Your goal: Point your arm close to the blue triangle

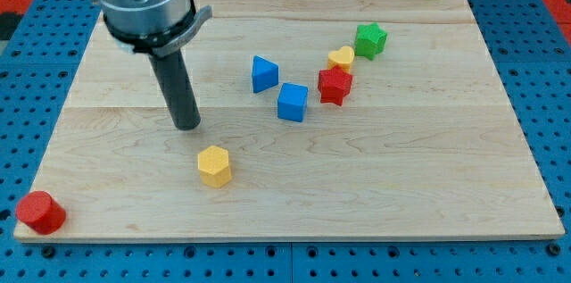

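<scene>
Blue triangle (264, 74) points up; my tip (187, 126) lower-left.

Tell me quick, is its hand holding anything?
No hand: my tip is a bare rod end holding nothing, apart from the blue triangle at its right.

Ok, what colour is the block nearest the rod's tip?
Yellow: the yellow hexagon block, just below-right of my tip, camera view.

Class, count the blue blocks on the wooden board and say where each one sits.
2. The blue triangle sits near the board's middle, at the view's right of my tip. The blue cube is just below-right of it, beside the red star. None seems hidden.
</scene>
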Robot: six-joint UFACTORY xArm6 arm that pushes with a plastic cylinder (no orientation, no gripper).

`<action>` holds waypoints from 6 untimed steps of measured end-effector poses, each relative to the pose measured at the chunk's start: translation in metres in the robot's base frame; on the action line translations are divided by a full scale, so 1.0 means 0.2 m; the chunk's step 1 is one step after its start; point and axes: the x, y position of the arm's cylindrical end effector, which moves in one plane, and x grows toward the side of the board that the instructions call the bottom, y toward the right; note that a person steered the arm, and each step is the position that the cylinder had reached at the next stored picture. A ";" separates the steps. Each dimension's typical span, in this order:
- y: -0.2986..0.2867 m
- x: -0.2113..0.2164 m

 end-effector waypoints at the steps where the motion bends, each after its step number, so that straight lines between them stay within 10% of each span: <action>1: 0.02 -0.11; 6: 0.15 -0.80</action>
